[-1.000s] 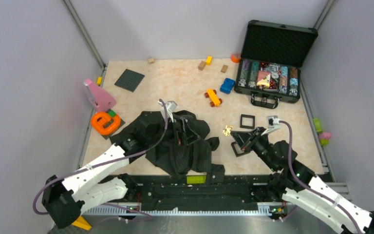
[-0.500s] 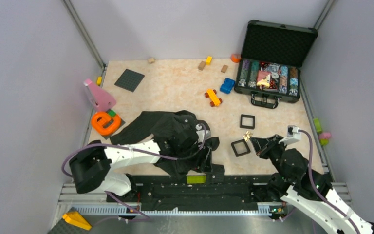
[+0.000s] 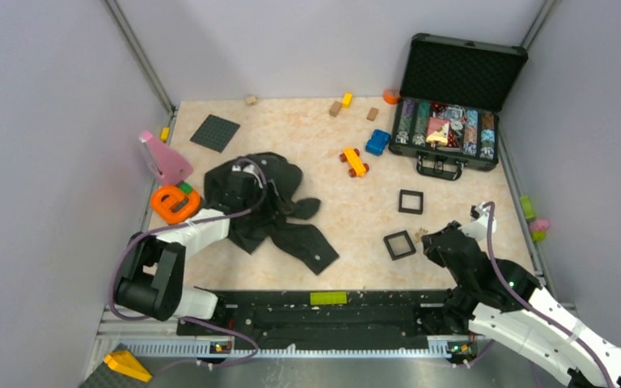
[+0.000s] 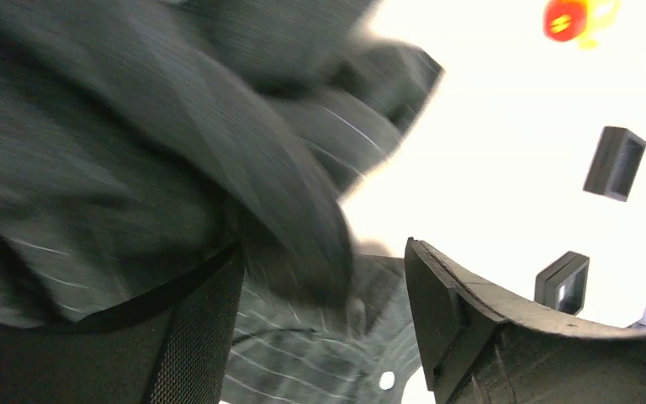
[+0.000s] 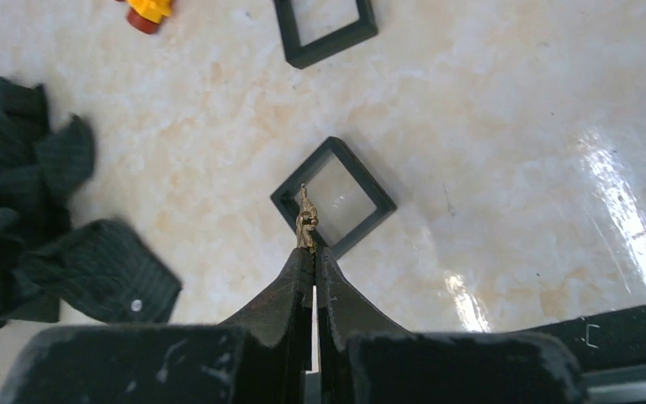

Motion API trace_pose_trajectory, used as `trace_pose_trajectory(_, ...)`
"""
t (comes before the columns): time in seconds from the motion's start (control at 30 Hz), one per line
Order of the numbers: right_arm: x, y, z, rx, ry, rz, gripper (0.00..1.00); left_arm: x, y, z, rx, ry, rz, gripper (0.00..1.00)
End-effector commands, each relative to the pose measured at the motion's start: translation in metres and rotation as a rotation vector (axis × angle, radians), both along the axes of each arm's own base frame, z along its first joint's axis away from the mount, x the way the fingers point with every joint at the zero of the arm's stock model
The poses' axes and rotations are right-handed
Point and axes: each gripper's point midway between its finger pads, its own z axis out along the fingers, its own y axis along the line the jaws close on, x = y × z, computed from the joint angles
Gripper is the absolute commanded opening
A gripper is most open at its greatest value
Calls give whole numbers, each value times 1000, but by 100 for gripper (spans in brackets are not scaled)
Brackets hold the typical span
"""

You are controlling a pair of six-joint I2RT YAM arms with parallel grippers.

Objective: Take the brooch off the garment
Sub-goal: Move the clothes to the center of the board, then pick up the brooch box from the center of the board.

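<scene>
Your right gripper pinches the brooch mid-frame, clear of the garment, by a black box. Left gripper straddles cloth; grip unclear.

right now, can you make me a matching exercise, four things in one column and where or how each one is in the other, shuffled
Things:
1. brooch
2. garment
3. yellow toy car
4. case

States:
a. lid raised, far right corner
b. pinched in the shut right gripper
c. crumpled heap on the left side
d. just left of the blue toy car

Pairs: 1-b, 2-c, 3-d, 4-a
</scene>
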Motion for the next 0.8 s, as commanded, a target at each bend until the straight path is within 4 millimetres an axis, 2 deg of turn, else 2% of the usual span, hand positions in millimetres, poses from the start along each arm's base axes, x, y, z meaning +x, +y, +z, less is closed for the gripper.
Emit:
trace_pose_trajectory(0.0, -3, -6, 6, 6, 36, -57, 0, 30, -54, 75, -10, -230, -199, 75)
trace_pose_trajectory(0.07, -4, -9, 8, -4, 40, -63, 0, 5, -97, 84, 57, -289, -371, 80)
trace_pose_trajectory(0.13, -6, -15, 12, -6, 45, -87, 0, -32, -140, 87, 84, -339, -542, 86)
trace_pose_trajectory(0.23, -12, -28, 17, -26, 70, -144, 0, -78, -180, 77, 61, -355, -715, 96)
trace_pose_trajectory(0.3, -14, -34, 23, -36, 74, -170, 0, -94, -197, 65, 98, -408, -788, 97)
trace_pose_trajectory(0.4, -14, -42, 39, -51, 40, -177, 0, -113, -219, 40, 248, -505, -928, 98)
trace_pose_trajectory(0.5, -14, -48, 57, -46, -9, -167, 0, -126, -238, 20, 403, -521, -1047, 98)
trace_pose_trajectory(0.6, -15, -50, 70, -13, -63, -148, 0, -126, -253, 8, 496, -496, -1092, 98)
trace_pose_trajectory(0.77, -16, -49, 78, 40, -110, -127, 0, -119, -276, 2, 515, -474, -1117, 98)
